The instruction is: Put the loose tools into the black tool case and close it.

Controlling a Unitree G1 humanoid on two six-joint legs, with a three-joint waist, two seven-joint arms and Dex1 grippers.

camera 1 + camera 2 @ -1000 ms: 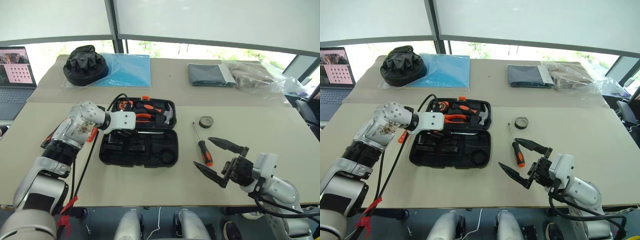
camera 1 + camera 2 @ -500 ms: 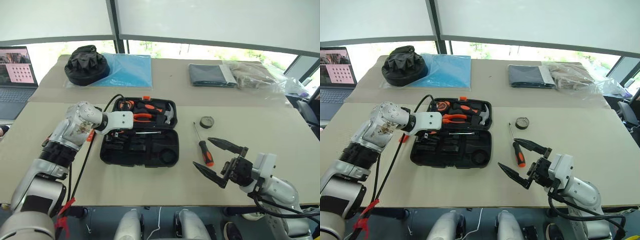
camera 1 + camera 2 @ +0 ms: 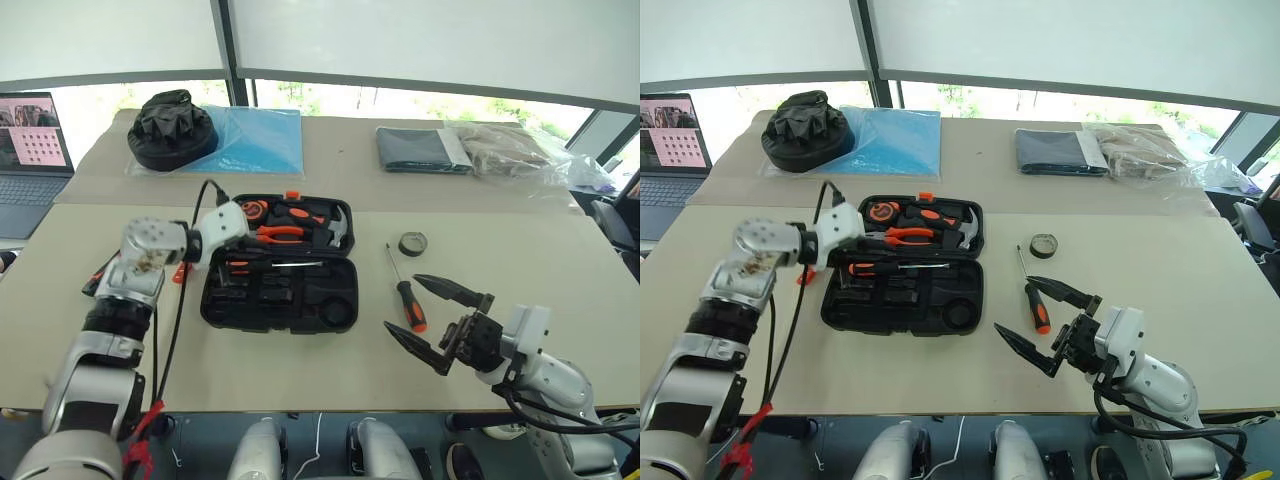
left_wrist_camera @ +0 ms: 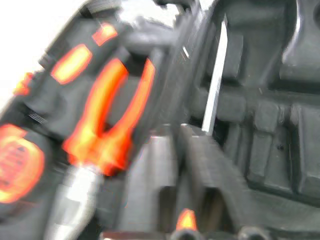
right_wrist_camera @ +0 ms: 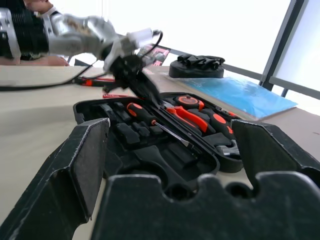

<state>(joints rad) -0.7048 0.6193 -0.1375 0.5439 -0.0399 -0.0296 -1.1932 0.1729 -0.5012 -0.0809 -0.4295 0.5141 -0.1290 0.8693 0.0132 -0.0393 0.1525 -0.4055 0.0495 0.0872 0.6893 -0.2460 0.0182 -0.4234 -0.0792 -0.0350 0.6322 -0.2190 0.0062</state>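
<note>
Left pincer (image 5: 131, 70) closed over tool case (image 3: 330, 300), right pincer (image 3: 437, 318) wide open, empty

Left claw (image 3: 840, 262) pinched together, arm reaching rightward; right claw (image 3: 1048, 325) spread wide

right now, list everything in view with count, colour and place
tool case: 1, black, open on the near table, centre
pliers: 1, orange handles, in the case's far half
hammer: 1, orange and steel, in the far half, right end
tape measure: 1, orange and black, far left corner of the case
screwdriver in case: 1, orange and black, lying along the case's middle
loose screwdriver: 1, black and orange handle, on the table right of the case
tape roll: 1, black, beyond that screwdriver
fabric bundle: 1, black, far table, left
blue sheet: 1, beside the bundle
folded cloth: 1, dark grey, far table, right
laptop: 1, far left
left hand: shut, over the case's left edge
right hand: open, near the loose screwdriver
</note>
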